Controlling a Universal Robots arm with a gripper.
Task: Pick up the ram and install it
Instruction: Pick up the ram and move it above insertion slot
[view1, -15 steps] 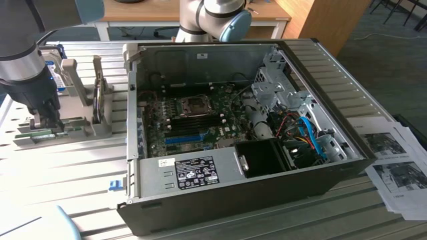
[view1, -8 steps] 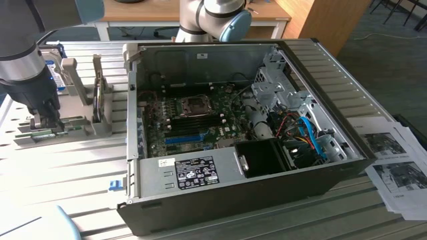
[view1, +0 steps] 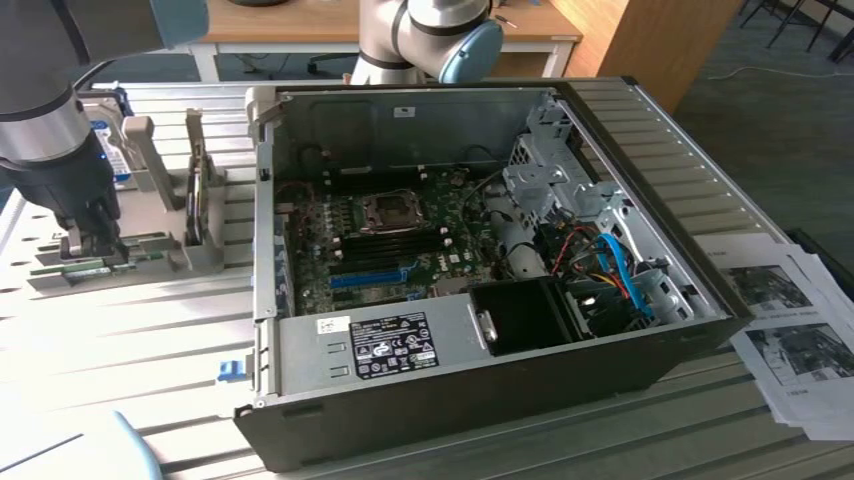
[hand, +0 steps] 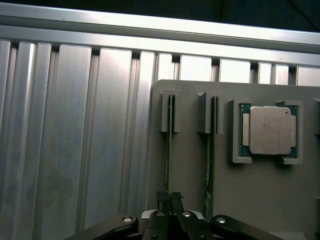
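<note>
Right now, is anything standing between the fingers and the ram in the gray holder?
Nothing visible does. The fingers are closed on the ram, which stands on edge in its slot of the gray holder. The second stick sits apart in the neighbouring slot.

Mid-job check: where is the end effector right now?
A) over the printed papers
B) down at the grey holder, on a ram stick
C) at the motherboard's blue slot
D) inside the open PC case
B: the end effector is closed on the ram standing on edge in the grey holder, outside the PC case.
</note>
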